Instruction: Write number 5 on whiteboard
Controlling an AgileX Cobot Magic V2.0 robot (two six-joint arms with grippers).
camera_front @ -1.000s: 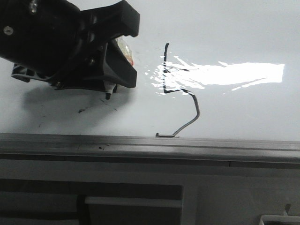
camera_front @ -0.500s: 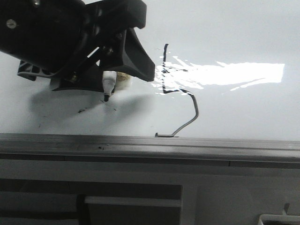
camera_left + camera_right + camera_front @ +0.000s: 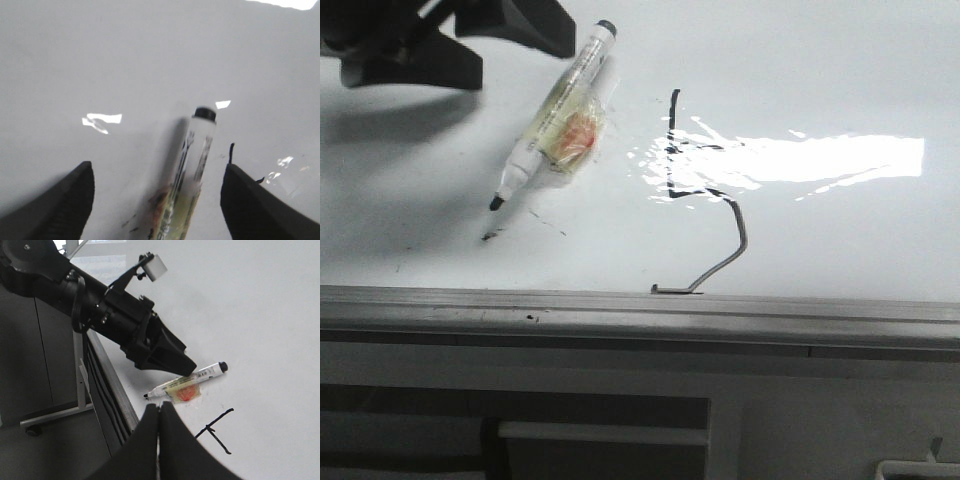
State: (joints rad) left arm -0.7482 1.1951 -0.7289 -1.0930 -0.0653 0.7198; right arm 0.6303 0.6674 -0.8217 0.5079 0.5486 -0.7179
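Note:
The number 5 (image 3: 744, 238) is a thin black angular line on the glossy whiteboard (image 3: 840, 240), its tail ending by the grey rim (image 3: 770, 308). A clear-bodied marker (image 3: 555, 125) with yellow and orange tape lies flat on the board left of the 5, its tip toward the rim. My left gripper (image 3: 520, 60) hangs open above the marker's capped end, touching nothing. In the left wrist view the marker (image 3: 197, 150) lies between the spread fingers (image 3: 70, 200). My right gripper (image 3: 159, 406) is shut and empty, over the board's edge near the marker (image 3: 187, 382) and the 5 (image 3: 215, 429).
Small dark smudges (image 3: 490, 237) sit by the marker tip. Bright glare (image 3: 820, 160) crosses the board beside the 5. Below the rim are grey cabinet fronts (image 3: 600, 430). A metal stand with a castor (image 3: 50, 415) is on the floor beside the board.
The left gripper opened, let go of the marker and lifted away up and to the left. The marker, held upright before, now lies flat on the board.

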